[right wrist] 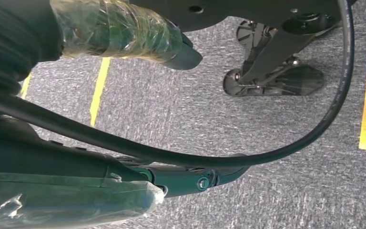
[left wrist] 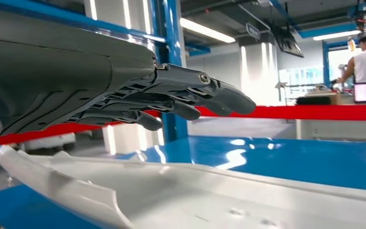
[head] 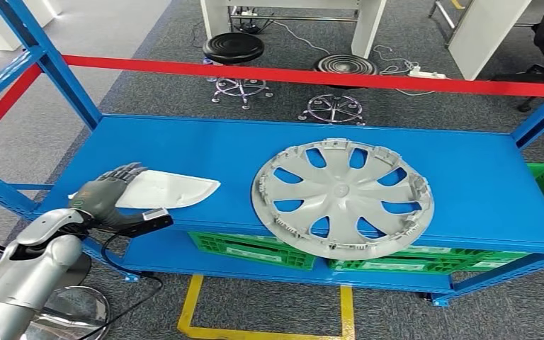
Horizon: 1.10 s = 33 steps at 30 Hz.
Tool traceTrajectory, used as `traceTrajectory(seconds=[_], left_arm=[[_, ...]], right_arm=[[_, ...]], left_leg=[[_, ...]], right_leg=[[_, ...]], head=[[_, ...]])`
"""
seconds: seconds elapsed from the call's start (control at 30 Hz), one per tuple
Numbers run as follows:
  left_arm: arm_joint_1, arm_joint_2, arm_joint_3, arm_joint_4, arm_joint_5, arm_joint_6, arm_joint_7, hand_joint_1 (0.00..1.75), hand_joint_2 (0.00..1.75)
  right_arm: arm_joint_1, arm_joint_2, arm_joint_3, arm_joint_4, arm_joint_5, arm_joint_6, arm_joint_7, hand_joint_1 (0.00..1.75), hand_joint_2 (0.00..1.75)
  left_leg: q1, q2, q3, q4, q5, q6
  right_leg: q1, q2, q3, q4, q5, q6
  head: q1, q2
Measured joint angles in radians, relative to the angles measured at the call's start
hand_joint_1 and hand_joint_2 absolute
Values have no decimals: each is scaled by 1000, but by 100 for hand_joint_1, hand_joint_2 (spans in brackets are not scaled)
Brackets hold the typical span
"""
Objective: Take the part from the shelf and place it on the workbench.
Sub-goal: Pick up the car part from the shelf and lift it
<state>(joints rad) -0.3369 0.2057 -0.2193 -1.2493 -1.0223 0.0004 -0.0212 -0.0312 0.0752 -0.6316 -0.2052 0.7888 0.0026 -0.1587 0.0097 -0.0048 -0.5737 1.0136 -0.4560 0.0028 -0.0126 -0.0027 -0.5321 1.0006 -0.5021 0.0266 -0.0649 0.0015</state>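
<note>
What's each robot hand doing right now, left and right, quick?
Left robot hand: open, fingers stretched over the white part, not gripping it.
Right robot hand: hangs above the floor; open or closed cannot be told.

White, flat, pointed plastic part [head: 166, 190] flat on the blue shelf [head: 205, 145], left of centre

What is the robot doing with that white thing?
The robot's left hand is stretched out over a white part lying on the blue shelf. Its fingers are straight and sit just above the part, so it hasn't grabbed it yet. A big grey hubcap lies next to it on the same shelf. The right hand hangs down by the floor, holding nothing.
</note>
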Motion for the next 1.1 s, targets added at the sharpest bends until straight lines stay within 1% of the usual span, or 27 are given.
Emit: traceTrajectory(seconds=[0.13,0.37,0.6,0.7,0.77,1.0,1.07,1.1], left_arm=[[0,3,-5,-6,33,-19,-11,0,175],[-1,10,-8,-14,46,-30,-13,0,175],[-14,19,-17,-3,33,-41,29,0,175],[-21,20,-19,18,19,-35,44,3,175],[-25,21,-19,33,7,-28,55,9,175],[-50,22,-19,100,-29,-16,89,44,175],[-56,22,-19,118,-35,-13,93,59,175],[-58,22,-18,127,-37,-11,95,86,175]], right_arm=[[0,0,-5,0,3,0,1,0,175],[0,0,-9,0,4,0,3,0,175],[0,0,-10,0,14,3,10,0,175],[-1,0,-11,0,19,3,12,0,175],[-1,0,-14,0,23,3,12,0,175],[-1,0,-24,0,28,4,12,0,175],[-1,0,-25,0,29,4,13,0,175],[-1,0,-25,0,30,5,13,0,175]], left_leg=[[0,0,0,0,0,0],[0,0,0,0,0,0],[0,0,0,0,0,0],[0,0,0,0,0,0],[0,0,0,0,0,0],[0,0,0,0,0,0],[0,0,0,0,0,0],[0,0,0,0,0,0]], right_leg=[[0,0,0,0,0,0],[0,0,0,0,0,0],[0,0,0,0,0,0],[0,0,0,0,0,0],[0,0,0,0,0,0],[0,0,0,0,0,0],[0,0,0,0,0,0],[0,0,0,0,0,0]], head=[[0,0],[0,0],[0,0],[0,0],[0,0],[0,0],[0,0],[0,0]])
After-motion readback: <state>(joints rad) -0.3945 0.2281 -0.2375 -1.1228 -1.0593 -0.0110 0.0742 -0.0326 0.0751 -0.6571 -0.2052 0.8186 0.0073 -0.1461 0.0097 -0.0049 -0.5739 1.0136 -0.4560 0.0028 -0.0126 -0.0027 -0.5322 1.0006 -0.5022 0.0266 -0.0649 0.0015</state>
